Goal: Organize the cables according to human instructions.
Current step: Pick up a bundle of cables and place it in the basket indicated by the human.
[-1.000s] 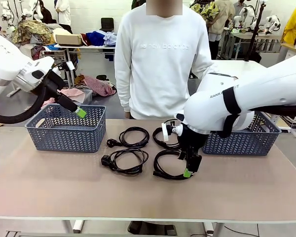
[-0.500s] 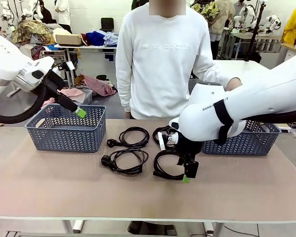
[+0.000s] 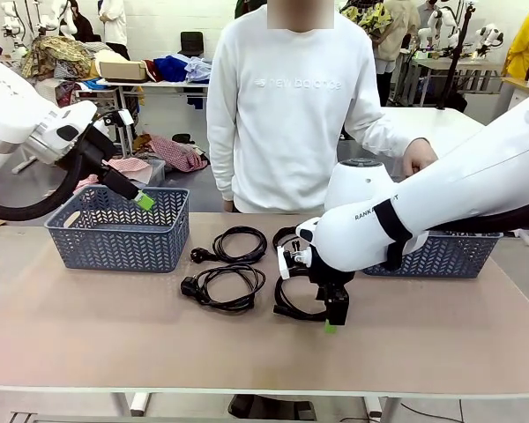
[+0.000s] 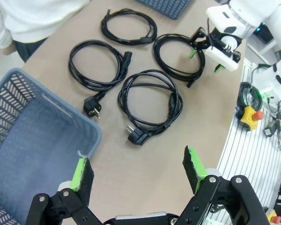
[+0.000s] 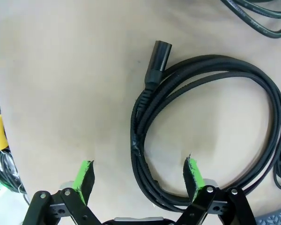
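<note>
The right pincer (image 5: 138, 180) hangs low over the tan table top (image 5: 61, 93), its green-padded fingers spread wide and pinching nothing. Directly under it lies a thin black cord wound in a round coil (image 5: 138, 126). One side of that coil, a bundle of several strands, passes between the two pads. It runs crosswise to their closing line and sits nearer the pad on the coil's own side. Farther out ahead of the fingertips, the bundle ends in a chunky black cylindrical plug (image 5: 158, 56). A straight drop and squeeze looks likely to trap the strands. The left pincer (image 4: 138, 171), also spread and empty, hovers over a blue-grey slotted plastic basket (image 3: 115, 238), well apart from this coil, so the right arm is the nearer.
</note>
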### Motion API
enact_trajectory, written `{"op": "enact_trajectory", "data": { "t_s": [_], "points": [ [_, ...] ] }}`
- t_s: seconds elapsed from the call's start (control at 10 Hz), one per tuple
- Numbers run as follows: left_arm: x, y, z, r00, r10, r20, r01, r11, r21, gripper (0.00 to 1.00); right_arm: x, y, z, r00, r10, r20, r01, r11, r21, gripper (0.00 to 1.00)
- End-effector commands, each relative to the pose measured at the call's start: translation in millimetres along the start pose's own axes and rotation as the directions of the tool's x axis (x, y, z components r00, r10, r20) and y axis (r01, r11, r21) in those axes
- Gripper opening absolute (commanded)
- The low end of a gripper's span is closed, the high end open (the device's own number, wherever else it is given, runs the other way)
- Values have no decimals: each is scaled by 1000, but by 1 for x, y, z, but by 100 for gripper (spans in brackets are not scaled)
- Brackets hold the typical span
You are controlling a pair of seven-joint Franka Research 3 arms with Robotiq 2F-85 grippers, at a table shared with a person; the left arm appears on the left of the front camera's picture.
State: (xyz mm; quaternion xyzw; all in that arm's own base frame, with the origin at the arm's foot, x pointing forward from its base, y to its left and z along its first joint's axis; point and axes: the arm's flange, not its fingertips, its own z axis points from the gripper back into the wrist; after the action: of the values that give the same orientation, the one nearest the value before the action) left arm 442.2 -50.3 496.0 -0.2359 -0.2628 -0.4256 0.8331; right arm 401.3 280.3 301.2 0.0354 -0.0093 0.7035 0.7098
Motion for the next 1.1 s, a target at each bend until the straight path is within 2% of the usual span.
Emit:
{"op": "enact_trajectory", "data": {
  "t_s": [0.0, 0.6, 0.9, 1.0],
  "points": [
    [-1, 0, 0, 1000, -6, 23, 6, 1000, -17, 100, 10, -4, -5, 999, -29, -30, 29, 999, -14, 100],
    [-1, 0, 0, 1000, -6, 23, 6, 1000, -17, 100, 21, 0, -11, 999, -38, -24, 39, 998, 53, 100],
    [-1, 0, 0, 1000, -6, 23, 6, 1000, -17, 100, 23, 2, -9, 998, -55, -20, 56, 998, 19, 100],
    [-1, 0, 0, 1000, -6, 23, 6, 1000, -17, 100, 24, 2, -8, 996, -82, -24, 82, 996, 26, 80]
  ]
}}
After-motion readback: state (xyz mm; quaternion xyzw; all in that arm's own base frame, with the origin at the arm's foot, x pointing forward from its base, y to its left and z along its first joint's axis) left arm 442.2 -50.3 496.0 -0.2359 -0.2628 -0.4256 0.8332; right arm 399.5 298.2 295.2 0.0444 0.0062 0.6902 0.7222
